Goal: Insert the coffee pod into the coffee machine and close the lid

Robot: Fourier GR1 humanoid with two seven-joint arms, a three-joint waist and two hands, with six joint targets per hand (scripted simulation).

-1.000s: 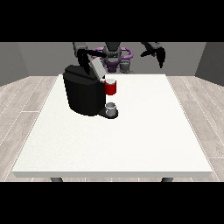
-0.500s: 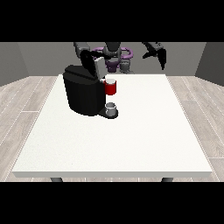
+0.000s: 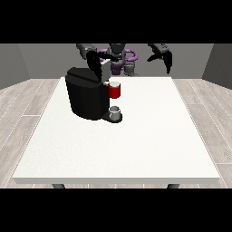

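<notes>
Nearest thing on the big white bench (image 3: 136, 149) is a small grey thing (image 3: 115, 111) on the base of the boxy black coffee machine (image 3: 87, 96); can't say it's the pod. Above it, a red thing at the machine (image 3: 115, 90). Further back, the hand at the view's left (image 3: 95, 65) hangs right over the machine's top, clearly the nearer one for the lid. The hand at the view's right (image 3: 164, 55) is well off, raised. Its fingers are open; can't tell the other hand's fingers.

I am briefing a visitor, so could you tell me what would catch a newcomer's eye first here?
A black coffee machine stands on the white table at the view's left, with a red thing at the machine on its front. A hand hangs just above it; the other hand is raised at the view's right.
</notes>
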